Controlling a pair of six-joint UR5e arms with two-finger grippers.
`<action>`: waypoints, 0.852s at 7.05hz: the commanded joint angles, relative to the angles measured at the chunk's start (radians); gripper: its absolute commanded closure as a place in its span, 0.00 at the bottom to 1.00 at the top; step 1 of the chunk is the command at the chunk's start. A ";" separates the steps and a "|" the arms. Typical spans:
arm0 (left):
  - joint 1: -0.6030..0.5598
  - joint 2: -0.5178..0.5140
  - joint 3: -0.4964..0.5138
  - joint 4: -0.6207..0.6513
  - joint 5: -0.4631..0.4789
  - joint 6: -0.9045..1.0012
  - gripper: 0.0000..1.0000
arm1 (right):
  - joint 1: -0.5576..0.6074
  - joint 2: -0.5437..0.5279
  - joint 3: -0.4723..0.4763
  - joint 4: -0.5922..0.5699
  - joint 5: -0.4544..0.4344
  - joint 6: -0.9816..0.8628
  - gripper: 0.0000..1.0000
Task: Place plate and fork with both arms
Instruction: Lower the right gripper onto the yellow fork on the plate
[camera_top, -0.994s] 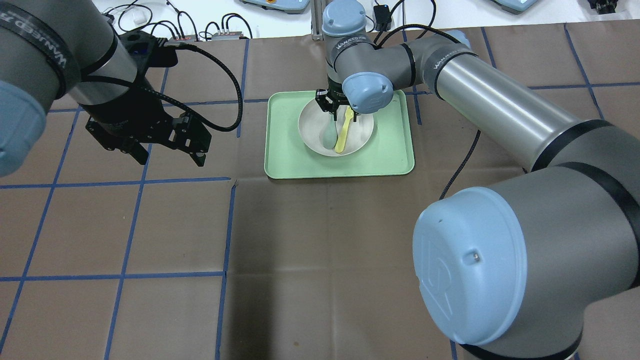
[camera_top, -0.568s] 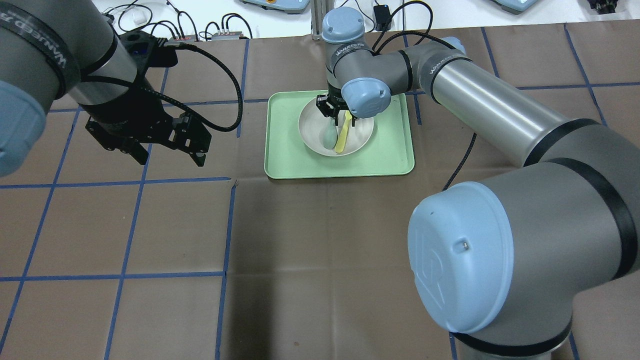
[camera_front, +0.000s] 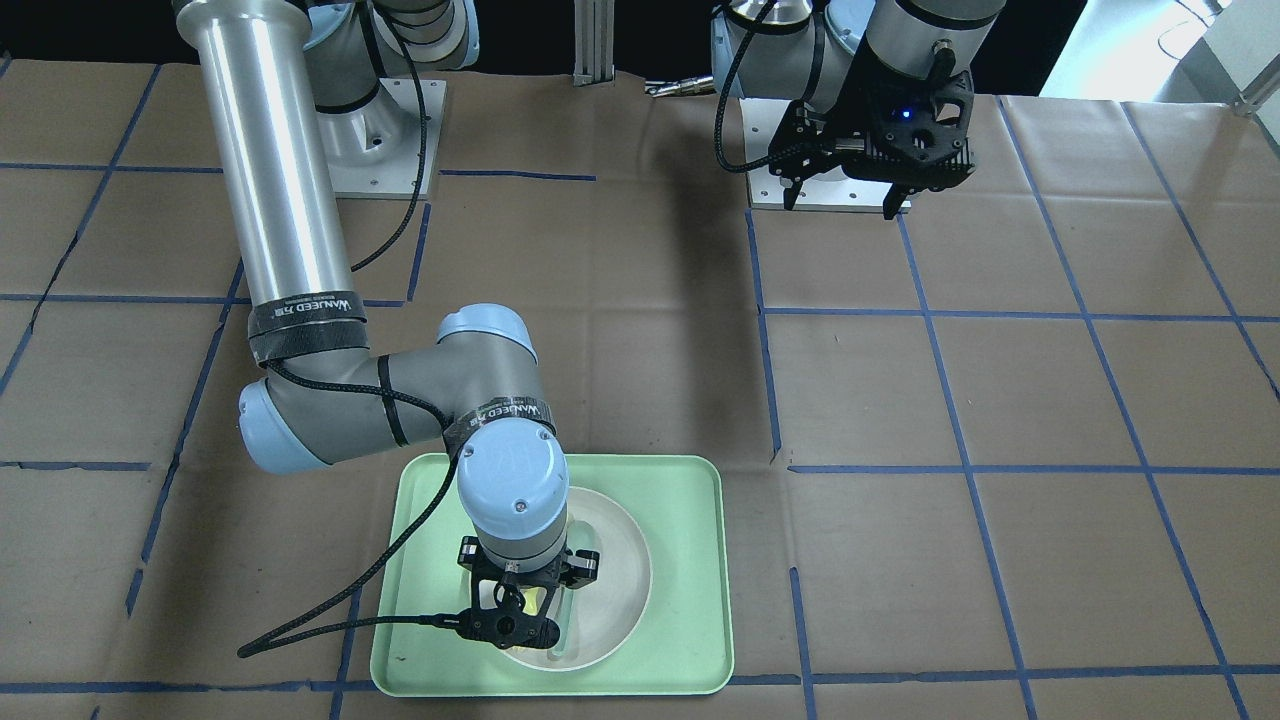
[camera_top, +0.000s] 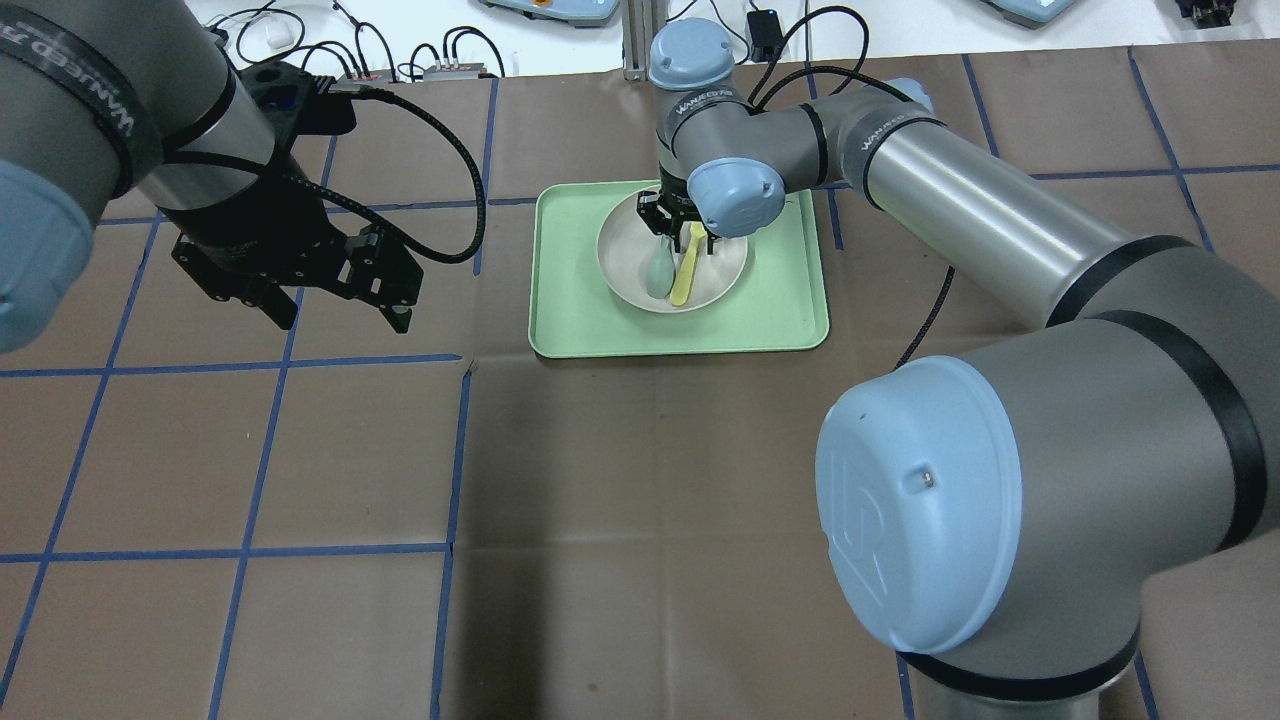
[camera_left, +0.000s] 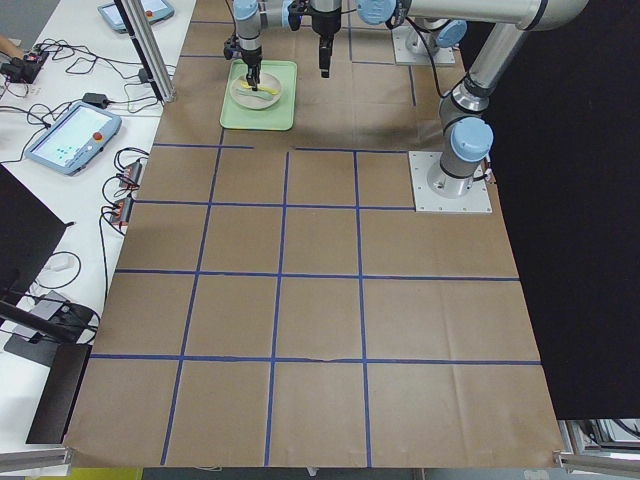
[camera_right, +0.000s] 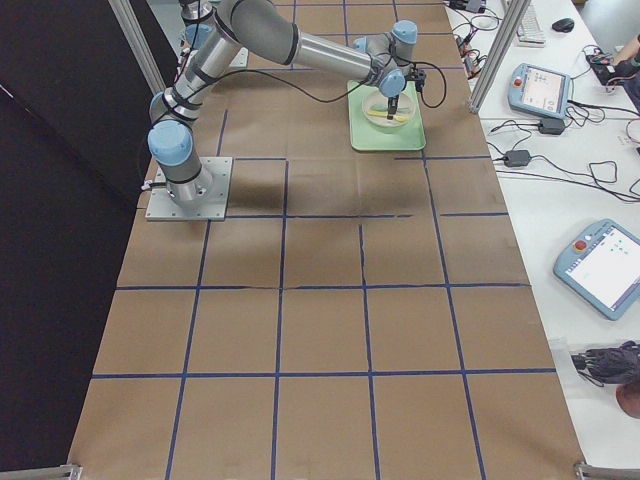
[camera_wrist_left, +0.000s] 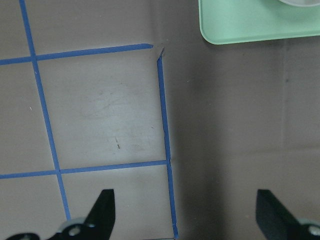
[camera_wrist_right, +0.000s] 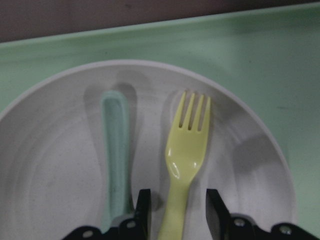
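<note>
The off-white plate (camera_top: 724, 268) sits in the pale green tray (camera_top: 780, 310). The yellow fork (camera_top: 684, 280) lies in the plate next to a grey-green spoon (camera_top: 656, 275). My right gripper (camera_top: 678, 232) is low over the plate's middle. In the right wrist view it (camera_wrist_right: 177, 210) is open, and its fingers (camera_wrist_right: 142, 210) straddle the handle of the fork (camera_wrist_right: 187, 150) with a small gap on each side. The spoon (camera_wrist_right: 116, 150) lies just left of them. My left gripper (camera_top: 340, 300) is open and empty, and hovers over the table to the left of the tray.
The brown paper table cover has blue tape lines (camera_top: 455, 450). The tray's near corner (camera_wrist_left: 250, 25) shows at the top of the left wrist view. Cables and small boxes (camera_top: 400, 60) lie beyond the table's far edge.
My right arm's elbow and wrist have shifted slightly, and its gripper stays over the fork's handle in the plate. The left arm has not moved.
</note>
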 joint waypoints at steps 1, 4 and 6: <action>0.000 -0.003 0.003 0.000 0.000 0.000 0.01 | 0.000 0.001 0.000 0.001 0.000 0.000 0.58; 0.000 0.000 0.002 0.000 0.000 0.000 0.01 | 0.000 0.008 -0.001 0.001 0.000 0.001 0.58; 0.000 0.000 0.002 0.000 0.000 0.000 0.01 | 0.000 0.008 -0.003 0.001 -0.002 0.001 0.58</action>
